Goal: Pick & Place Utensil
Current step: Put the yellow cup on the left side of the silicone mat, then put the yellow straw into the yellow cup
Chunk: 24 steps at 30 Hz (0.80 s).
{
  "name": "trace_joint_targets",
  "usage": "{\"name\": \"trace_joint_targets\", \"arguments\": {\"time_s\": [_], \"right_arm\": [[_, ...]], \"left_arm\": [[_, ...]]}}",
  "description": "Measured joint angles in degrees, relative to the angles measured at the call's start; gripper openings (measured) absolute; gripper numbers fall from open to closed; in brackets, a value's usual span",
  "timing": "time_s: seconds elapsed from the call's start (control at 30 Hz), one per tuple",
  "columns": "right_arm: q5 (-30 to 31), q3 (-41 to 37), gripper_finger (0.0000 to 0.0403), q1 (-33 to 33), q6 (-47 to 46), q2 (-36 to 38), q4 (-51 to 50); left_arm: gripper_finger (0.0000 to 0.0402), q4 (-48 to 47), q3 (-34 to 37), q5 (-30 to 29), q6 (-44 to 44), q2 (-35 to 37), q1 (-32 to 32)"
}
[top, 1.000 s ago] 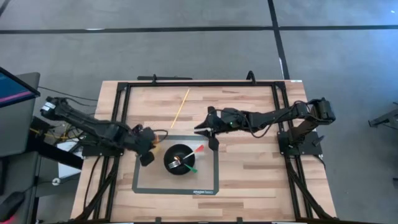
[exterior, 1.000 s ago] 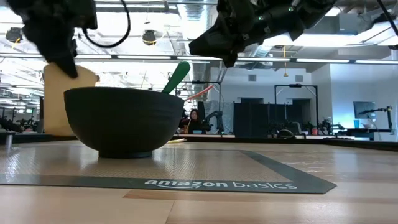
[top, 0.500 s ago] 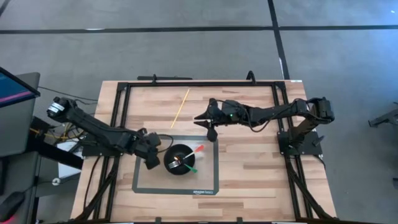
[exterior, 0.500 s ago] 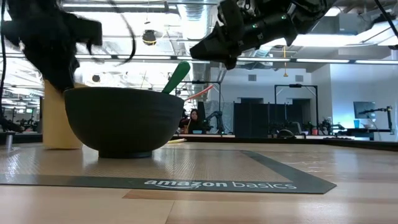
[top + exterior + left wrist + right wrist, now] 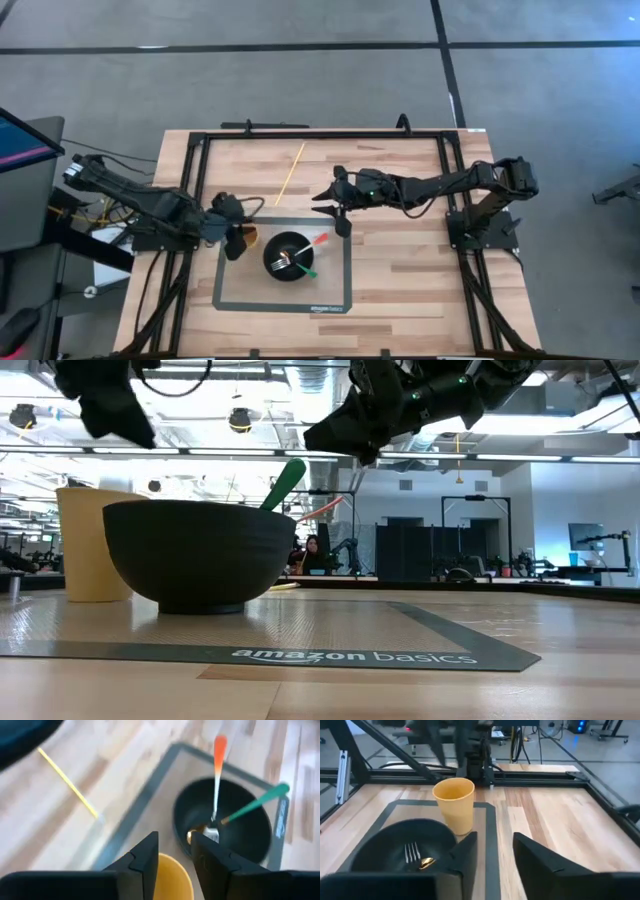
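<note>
The left gripper hangs above the yellow cup, fingers slightly apart, gripping nothing. The cup stands upright at the left edge of a grey mat, just beside a black bowl. Printed on the mat's near border: "amazon basics". Inside the bowl lie a metal fork and a gold spoon, the fork's orange handle and the spoon's green handle leaning on the rim. Farther back, the right gripper hovers over the mat's far right corner, fingers parted and empty. Beyond it, a yellow stick lies on the wooden table.
</note>
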State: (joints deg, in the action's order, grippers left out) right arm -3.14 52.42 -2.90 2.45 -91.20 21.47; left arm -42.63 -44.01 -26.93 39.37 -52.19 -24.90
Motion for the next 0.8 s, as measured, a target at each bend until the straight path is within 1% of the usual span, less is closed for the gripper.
{"name": "trace_joint_targets", "arguments": {"time_s": [0.1,0.17,0.27,0.33,0.4,0.57,0.63,0.7,0.8], "right_arm": [[-0.1,2.1,0.0154,-0.4,3.3,0.0,-0.3],[-1.1,4.7,0.0176,-1.3,4.9,0.0,-2.4],[-2.9,10.5,0.0198,-3.0,5.5,0.0,-10.6],[-2.9,15.1,0.0203,-3.9,7.6,-0.5,-17.4],[-3.0,20.4,0.0204,-5.0,9.8,-2.6,-23.3],[-3.0,33.6,0.0190,-8.3,10.4,-13.2,-38.5],[-3.0,38.8,0.0183,-9.5,13.5,-18.3,-42.7],[-2.8,44.0,0.0177,-10.2,17.1,-23.1,-49.1],[-2.9,52.2,0.0172,-10.3,15.0,-28.9,-56.9]], "left_arm": [[0.0112,0.1,0.0,-4.4,-2.3,3.1,0.0],[0.0109,0.3,0.0,-7.9,-3.9,4.3,0.0],[0.0106,0.4,0.0,-11.3,-5.9,5.2,0.0],[0.0106,0.6,0.0,-12.6,-7.5,5.3,0.0],[0.0106,0.7,0.0,-13.7,-8.4,5.3,0.0],[0.0106,2.3,0.0,-17.0,-10.4,5.3,1.1],[0.0106,3.4,0.0,-16.7,-10.4,5.3,2.5],[0.0106,3.4,0.0,-15.2,-10.6,5.3,3.7],[0.0106,3.3,0.0,-14.6,-10.6,5.2,5.4]]}}
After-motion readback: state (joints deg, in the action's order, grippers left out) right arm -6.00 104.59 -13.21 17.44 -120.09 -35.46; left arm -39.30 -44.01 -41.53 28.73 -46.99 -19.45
